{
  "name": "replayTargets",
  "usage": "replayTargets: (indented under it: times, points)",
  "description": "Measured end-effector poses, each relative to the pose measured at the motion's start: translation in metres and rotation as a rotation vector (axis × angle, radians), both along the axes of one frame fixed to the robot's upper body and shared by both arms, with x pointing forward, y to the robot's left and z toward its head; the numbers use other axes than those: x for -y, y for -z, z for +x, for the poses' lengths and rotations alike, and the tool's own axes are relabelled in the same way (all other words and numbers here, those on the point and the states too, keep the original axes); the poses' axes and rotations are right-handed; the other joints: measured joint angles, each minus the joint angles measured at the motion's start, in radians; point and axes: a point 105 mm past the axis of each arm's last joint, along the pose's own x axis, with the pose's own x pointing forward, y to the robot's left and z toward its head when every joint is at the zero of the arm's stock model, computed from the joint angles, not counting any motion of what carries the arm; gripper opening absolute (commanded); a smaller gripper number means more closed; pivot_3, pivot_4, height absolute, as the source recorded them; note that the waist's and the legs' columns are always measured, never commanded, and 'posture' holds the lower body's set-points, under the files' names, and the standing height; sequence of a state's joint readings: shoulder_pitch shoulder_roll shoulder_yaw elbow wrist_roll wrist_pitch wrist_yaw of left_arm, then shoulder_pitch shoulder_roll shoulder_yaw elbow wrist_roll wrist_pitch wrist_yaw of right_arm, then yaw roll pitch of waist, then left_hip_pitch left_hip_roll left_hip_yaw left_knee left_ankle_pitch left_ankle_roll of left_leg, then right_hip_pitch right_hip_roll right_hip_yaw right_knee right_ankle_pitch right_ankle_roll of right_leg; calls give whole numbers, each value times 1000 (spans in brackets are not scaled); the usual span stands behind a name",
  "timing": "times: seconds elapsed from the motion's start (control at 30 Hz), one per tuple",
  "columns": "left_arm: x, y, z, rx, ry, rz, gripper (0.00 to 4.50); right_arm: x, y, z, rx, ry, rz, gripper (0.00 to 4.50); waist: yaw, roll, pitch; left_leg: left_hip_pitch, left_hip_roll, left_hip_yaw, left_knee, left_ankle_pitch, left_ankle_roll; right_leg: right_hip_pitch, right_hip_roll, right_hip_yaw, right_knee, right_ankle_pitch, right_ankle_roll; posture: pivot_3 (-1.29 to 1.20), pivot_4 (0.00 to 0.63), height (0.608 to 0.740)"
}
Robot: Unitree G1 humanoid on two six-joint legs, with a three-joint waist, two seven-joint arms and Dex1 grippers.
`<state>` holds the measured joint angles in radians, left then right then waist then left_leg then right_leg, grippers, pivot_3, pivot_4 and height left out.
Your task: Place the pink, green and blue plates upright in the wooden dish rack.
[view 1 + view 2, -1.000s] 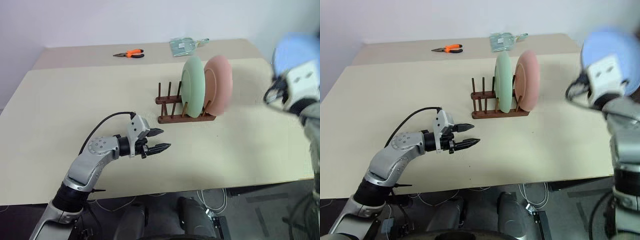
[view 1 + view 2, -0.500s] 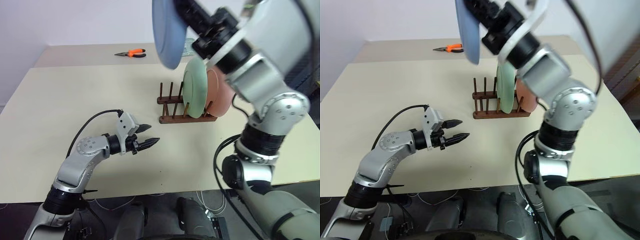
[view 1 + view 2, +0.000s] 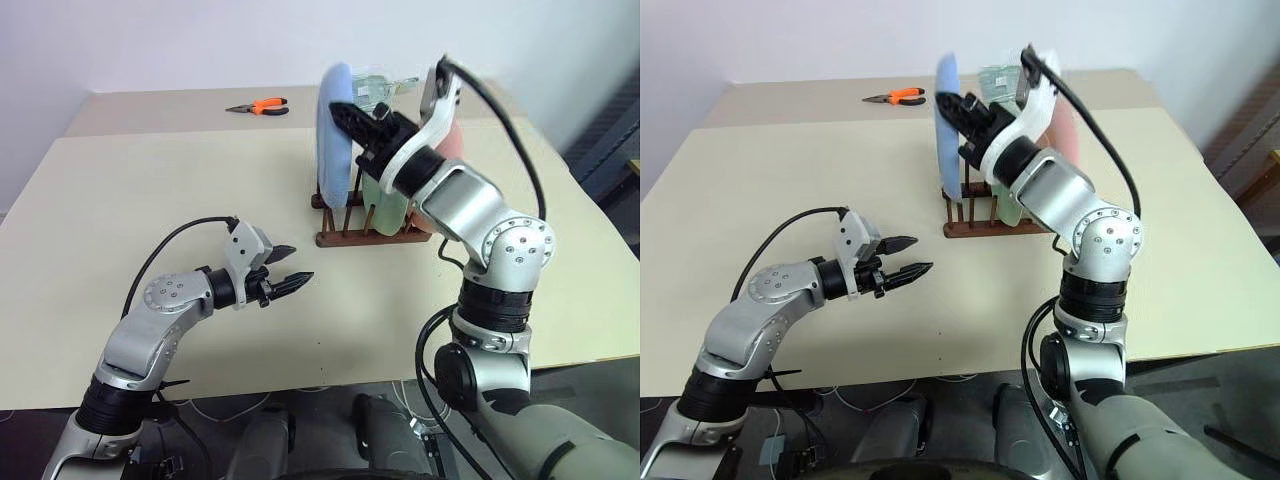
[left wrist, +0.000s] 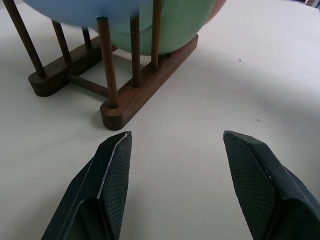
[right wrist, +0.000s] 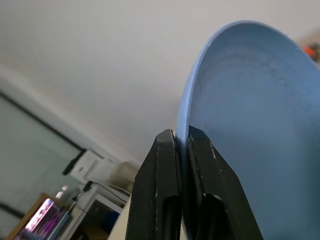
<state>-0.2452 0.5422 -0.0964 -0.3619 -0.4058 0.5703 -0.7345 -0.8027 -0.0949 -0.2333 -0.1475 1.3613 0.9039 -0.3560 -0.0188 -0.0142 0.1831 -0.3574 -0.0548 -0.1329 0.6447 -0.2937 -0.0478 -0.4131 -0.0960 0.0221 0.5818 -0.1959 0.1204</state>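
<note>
The wooden dish rack [image 3: 372, 236] stands at the table's middle. The green plate [image 3: 388, 203] and the pink plate [image 3: 456, 141] stand upright in it, partly hidden behind my right arm. My right gripper [image 5: 181, 135] is shut on the rim of the blue plate [image 3: 337, 136]. It holds the plate upright over the rack's left end, with the lower edge down among the pegs [image 4: 106, 60]. I cannot tell whether the plate rests on the base bars. My left gripper [image 3: 293, 265] hovers open and empty over the table, in front and to the left of the rack.
Orange-handled pliers [image 3: 260, 106] lie on the far table. A clear dustpan [image 3: 1000, 80] lies behind the rack. Bare beige tabletop [image 3: 150, 200] spreads to the left and in front, and its near edge runs below my left arm.
My right arm swung in from the right with the blue plate and lowered it over the rack's left end. My left gripper drifted slightly left and stayed open.
</note>
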Motion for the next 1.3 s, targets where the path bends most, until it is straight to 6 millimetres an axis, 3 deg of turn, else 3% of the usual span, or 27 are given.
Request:
replayTargets:
  times: [0.1,0.2,0.33,0.43,0.5,0.57,0.63,0.7,0.8,0.87,0.93,1.17,1.3]
  points:
    - [1,-1,-1,-2,1,2,2994,2,7,6,-29,21,-8,978,-1,0,0,0,0,0,0,0,0,0,0,0,0,0,0,0,150,740]
    - [1,-2,-2,5,-1,2,2994,7,10,12,16,69,-102,2356,-1,1,0,0,0,1,0,0,0,0,0,0,0,0,0,0,150,740]
    - [1,-1,-3,4,-10,3,2994,14,-4,10,298,152,-428,2356,1,1,0,0,0,1,0,0,0,0,0,0,-1,-2,2,0,150,740]
    - [1,-1,-4,-4,-11,2,2994,24,-30,-8,595,171,-621,2356,3,0,1,-1,0,1,0,0,0,1,0,0,-2,-3,4,0,150,740]
    - [-1,-1,-3,-3,-16,1,2994,37,-49,-29,752,151,-642,2356,5,-1,0,0,0,0,0,0,0,2,0,0,-3,-3,5,0,150,740]
    - [-4,-3,-1,5,-33,-3,2994,58,-54,-45,802,130,-627,2356,8,-2,0,0,0,0,0,0,0,4,0,-1,-4,-4,4,0,150,740]
    - [-15,-4,5,20,-78,-13,2994,102,-40,-53,754,157,-703,2356,21,-4,-1,-1,-1,-1,1,0,1,5,-1,-1,-5,-4,4,0,150,740]
    - [-38,1,11,9,-170,-3,2994,140,-16,-56,639,180,-784,2356,25,-4,-1,0,-1,2,2,-1,1,5,-2,0,-5,-4,4,0,150,740]
    - [-69,14,16,25,-262,59,2994,172,35,-75,463,113,-880,2356,22,-3,-1,2,2,4,0,-2,2,4,-1,1,-4,-5,3,0,150,740]
    - [-89,29,15,5,-318,103,2994,186,71,-82,341,72,-920,2356,16,-2,-1,2,2,5,0,-2,2,3,-1,1,-4,-5,3,0,150,740]
    - [-101,39,13,-8,-353,117,2994,198,93,-82,280,84,-940,2356,10,-2,0,1,2,6,2,-2,2,4,-2,2,-4,-5,3,0,150,740]
    - [-108,47,8,24,-376,131,2994,210,133,-63,254,145,-964,2356,9,-2,0,1,1,5,1,-2,2,3,-3,2,-4,-5,3,0,150,740]
    - [-104,48,7,25,-385,113,2994,213,140,-55,263,138,-997,2356,11,-2,0,1,1,5,2,-2,2,4,-3,1,-4,-4,3,0,150,740]
